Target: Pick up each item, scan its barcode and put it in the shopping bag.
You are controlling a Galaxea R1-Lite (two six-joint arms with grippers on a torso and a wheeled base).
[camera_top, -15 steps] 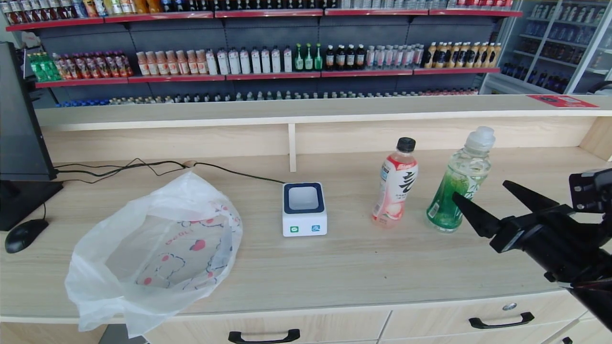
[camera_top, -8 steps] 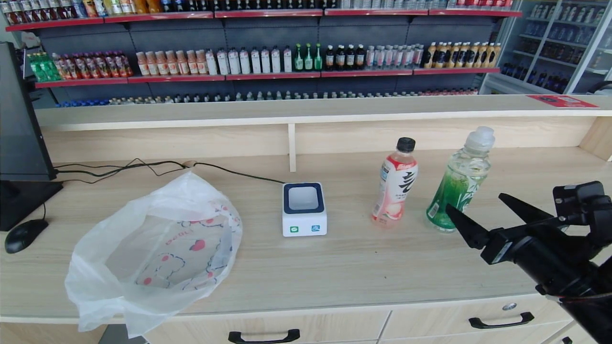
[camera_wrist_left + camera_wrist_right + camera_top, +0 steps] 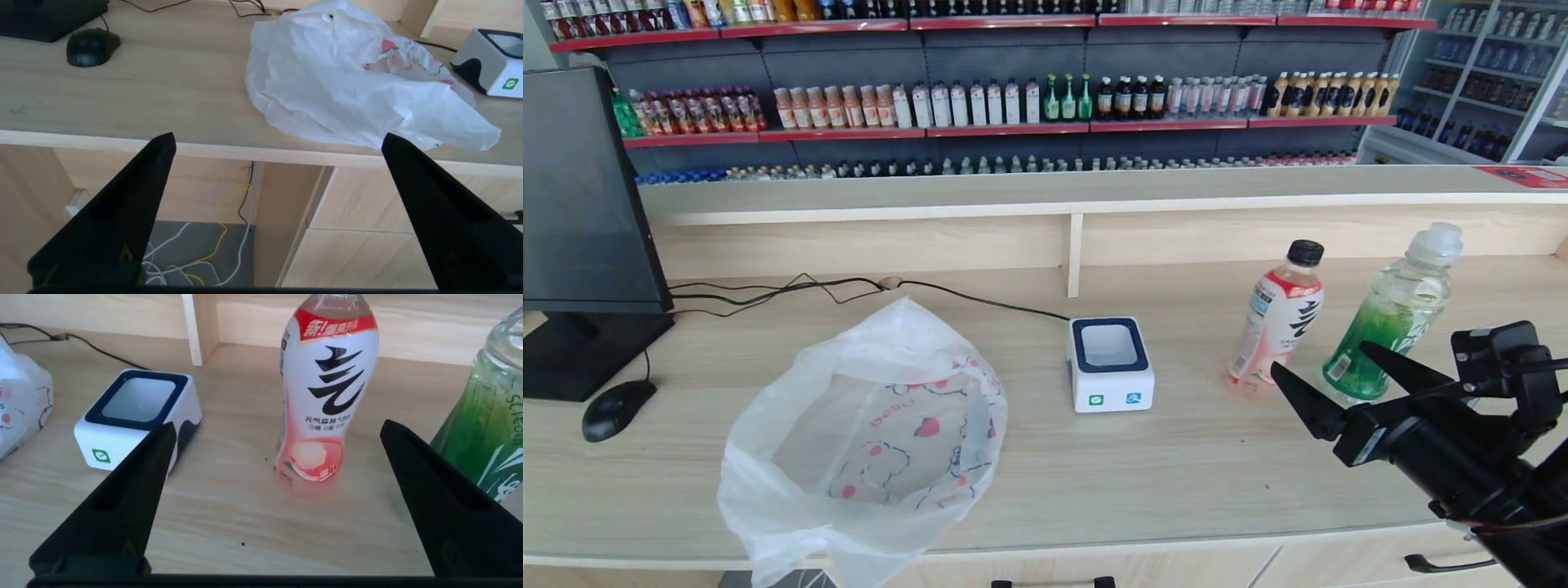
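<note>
**A:** How far along was the job?

**B:** By my reading, barely begun. The pink bottle (image 3: 1276,318) and the green bottle (image 3: 1392,314) both stood upright on the bench (image 3: 1176,465), just beside each other and well to the right of the scanner (image 3: 1109,363). Neither was held. Both still had to be picked up, scanned and bagged.

**A:** And the jaws?

**B:** The right jaws were spread wide apart with nothing in them. They hung just in front of the two bottles, and in the right wrist view the pink one sat between the two tips but farther off. The left jaws were also apart and empty, low down in front of the bench edge, below the shopping bag (image 3: 866,441).

**A:** Was anything in the bag yet?

**B:** I couldn't tell. It lay slumped and open on the left part of the bench, apart from the scanner. A red-and-pink pattern showed through the thin plastic. It could have been print on the bag or something inside it.

**A:** What else was unclear?

**B:** I could make out a barcode on each bottle only in the head view. The right wrist view cut off most of the green bottle, and in the head view the right arm covered part of its base.
</note>
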